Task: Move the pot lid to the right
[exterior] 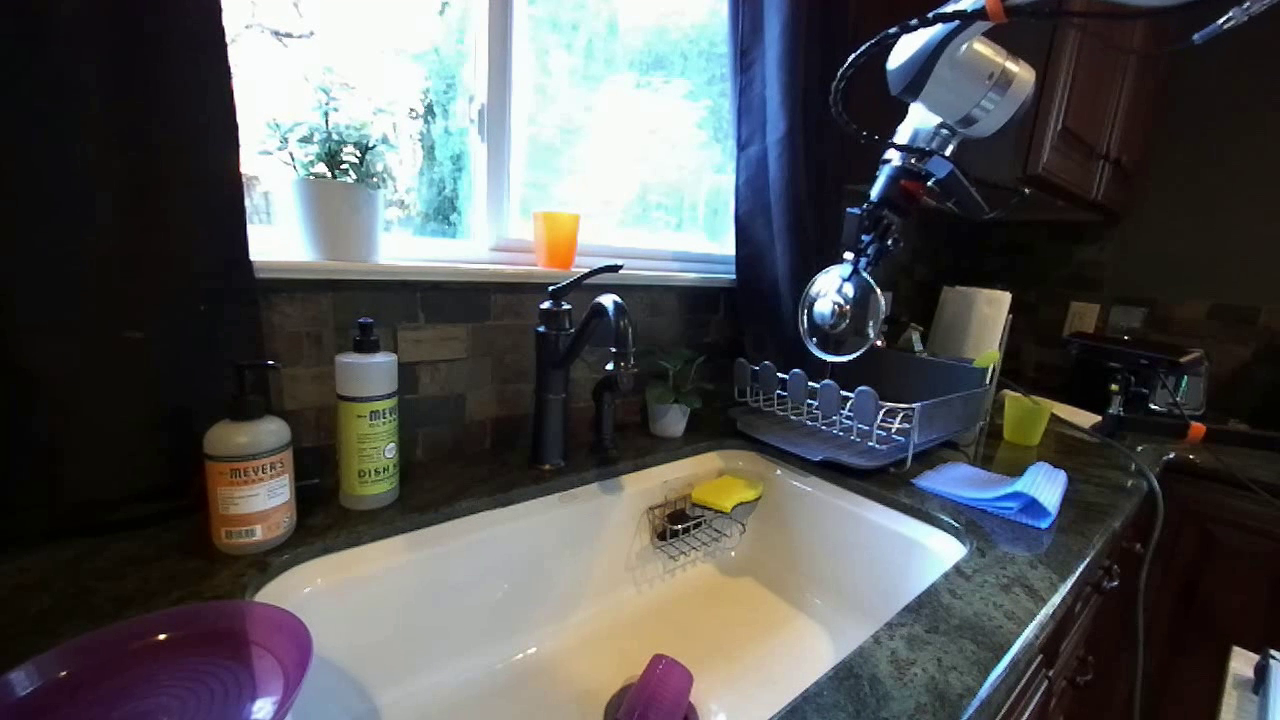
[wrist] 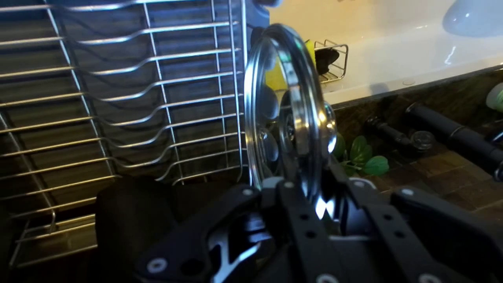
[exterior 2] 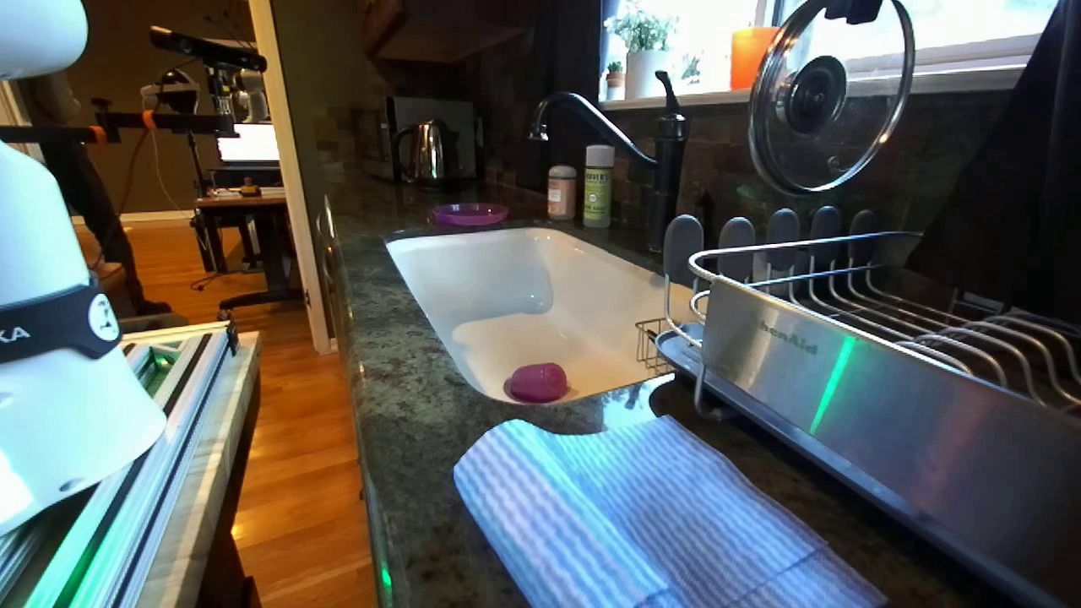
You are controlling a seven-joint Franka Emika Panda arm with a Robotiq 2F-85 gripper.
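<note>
The pot lid (exterior: 842,312) is round and clear with a silvery metal rim and a dark knob base in its middle. My gripper (exterior: 853,258) is shut on the lid's upper edge, and the lid hangs on edge below it, in the air above the dish rack. In an exterior view the lid (exterior 2: 817,95) hangs in front of the window, with the gripper (exterior 2: 853,7) cut off at the top. In the wrist view the lid (wrist: 310,114) stands out between the fingers (wrist: 314,186), seen nearly edge-on.
The dish rack (exterior: 950,390), with several upright grey-tipped prongs, stands beneath the lid. The white sink (exterior: 560,520), the black faucet (exterior: 550,390) and a small plant (exterior: 668,410) are beside it. A blue cloth (exterior: 1000,490) and a green cup (exterior: 1026,420) lie near the rack.
</note>
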